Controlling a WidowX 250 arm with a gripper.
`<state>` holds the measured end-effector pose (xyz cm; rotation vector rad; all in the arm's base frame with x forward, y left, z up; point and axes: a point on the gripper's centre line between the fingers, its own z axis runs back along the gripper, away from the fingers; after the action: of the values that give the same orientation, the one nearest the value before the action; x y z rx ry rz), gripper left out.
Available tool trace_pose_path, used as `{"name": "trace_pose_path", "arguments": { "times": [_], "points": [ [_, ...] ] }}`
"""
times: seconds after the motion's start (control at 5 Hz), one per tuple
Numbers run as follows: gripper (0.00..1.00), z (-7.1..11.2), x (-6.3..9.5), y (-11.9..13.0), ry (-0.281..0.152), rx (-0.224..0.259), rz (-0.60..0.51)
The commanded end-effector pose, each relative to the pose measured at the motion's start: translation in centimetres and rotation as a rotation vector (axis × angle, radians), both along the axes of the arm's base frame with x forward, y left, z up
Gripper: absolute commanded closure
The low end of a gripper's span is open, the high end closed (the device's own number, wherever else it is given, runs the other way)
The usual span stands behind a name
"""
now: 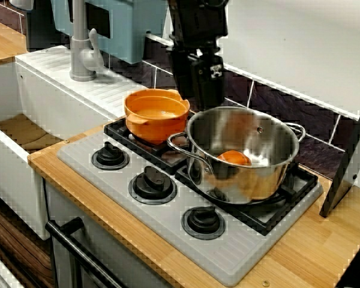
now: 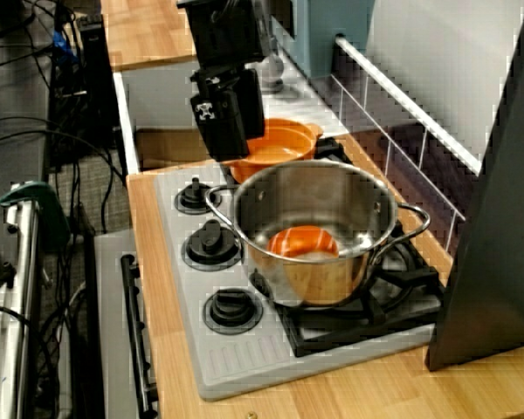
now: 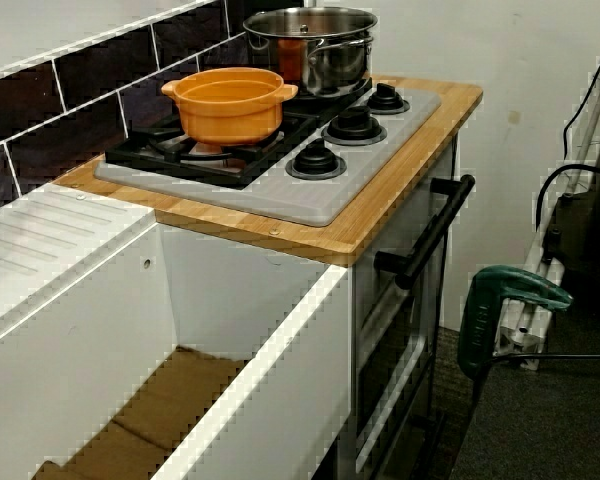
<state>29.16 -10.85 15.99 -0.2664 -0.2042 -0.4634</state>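
Hanging over the middle of the hob, the black, blocky gripper (image 1: 207, 102) sits close to the orange pot (image 1: 157, 114) and the steel pot (image 1: 252, 180), gripping nothing that shows; its fingers merge into one dark mass in both the front view and the view from the stove's end, so I cannot tell how far they are parted; the orange pot is round, matte and thick-walled, with two small lug handles, standing on the left black grate (image 1: 123, 127); just beside it on the right grate stands the steel pot, taller, polished and mirror-bright, with looped wire handles; inside on its floor lies a rounded orange piece (image 1: 234, 158), its colour reflected in the wall; the hob (image 1: 168, 225) is a grey plate with fine ribbing, carrying three round black knobs (image 1: 152, 182) in a row along its front; a pale wooden worktop (image 1: 312, 252) frames it; a grey tap (image 1: 81, 48) rises over the white sink (image 3: 260, 380).
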Motion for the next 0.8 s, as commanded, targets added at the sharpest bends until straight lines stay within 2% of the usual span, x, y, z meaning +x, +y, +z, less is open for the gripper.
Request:
{"name": "trace_pose_path", "arguments": {
  "times": [0.0, 0.2, 0.6],
  "points": [
    [0.00, -1.4, 0.2, -0.7, -0.011, 0.011, 0.013],
    [0.00, -1.2, 1.3, -1.3, -0.013, -0.009, 0.051],
    [0.00, -1.8, 3.3, -2.6, -0.024, -0.004, 0.098]
  ]
}}
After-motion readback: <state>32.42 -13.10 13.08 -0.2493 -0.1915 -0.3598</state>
